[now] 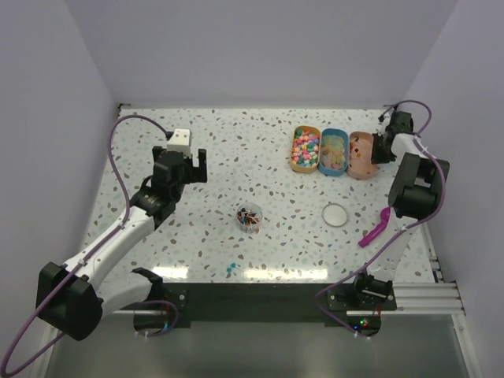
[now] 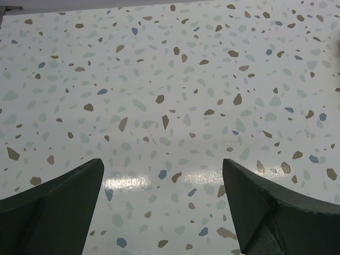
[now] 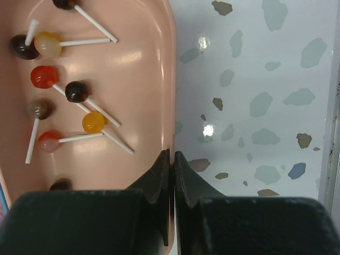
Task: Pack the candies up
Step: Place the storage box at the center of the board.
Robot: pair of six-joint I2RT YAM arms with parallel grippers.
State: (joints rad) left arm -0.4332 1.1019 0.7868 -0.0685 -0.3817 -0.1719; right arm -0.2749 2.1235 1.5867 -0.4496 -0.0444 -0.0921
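The candies (image 1: 250, 216), lollipops with white sticks, fill a small clear cup in the middle of the table. My left gripper (image 1: 187, 166) hovers open over bare tabletop at the back left, well away from the cup. In the left wrist view only speckled table lies between the fingers of that gripper (image 2: 163, 162). My right gripper (image 1: 379, 150) is at the back right, shut on the right rim of the pink tray (image 1: 361, 163). In the right wrist view its jaws (image 3: 172, 154) pinch that rim (image 3: 171, 79), one finger inside and one outside.
The pink tray holds several lollipops (image 3: 47, 77). Left of it stand a blue tray (image 1: 334, 151) of pale candies and an orange tray (image 1: 305, 148) of pastel candies. A white lid (image 1: 335, 213) and a purple scoop (image 1: 374, 228) lie front right. Two stray candies (image 1: 229, 268) lie near the front edge.
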